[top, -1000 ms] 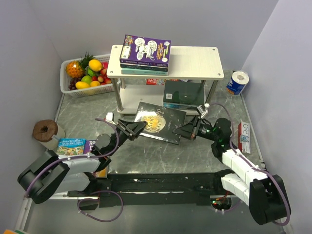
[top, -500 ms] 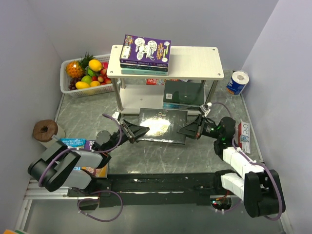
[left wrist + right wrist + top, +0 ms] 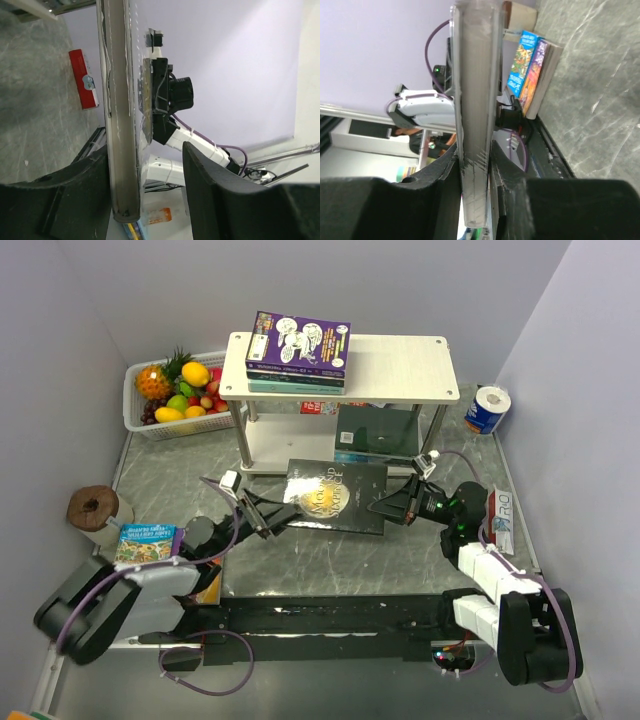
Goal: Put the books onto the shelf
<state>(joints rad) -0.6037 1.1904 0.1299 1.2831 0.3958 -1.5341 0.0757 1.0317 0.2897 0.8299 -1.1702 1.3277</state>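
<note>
Near left on the counter (image 3: 330,560), a near stack (image 3: 148,540) of two books, blue cover on top. Mid-counter, one black book (image 3: 335,495) with a gold circle, cover up, long axis left-right. The right gripper (image 3: 385,508) clamps its right edge. The left gripper (image 3: 268,518) has jaws spread around the left edge, gap showing. Far: one shelf (image 3: 400,365), a purple-topped stack (image 3: 298,340) of about three on top, one dark green book (image 3: 375,428) on the lower tier.

A white plastic basket (image 3: 133,418) of fruit is sitting at the far left of the grey marbled table (image 3: 320,560). A blue-wrapped paper roll (image 3: 487,408) is standing far right. A brown roll (image 3: 94,508) is lying at the left edge, and a narrow white-and-red carton (image 3: 499,520) along the right edge.
</note>
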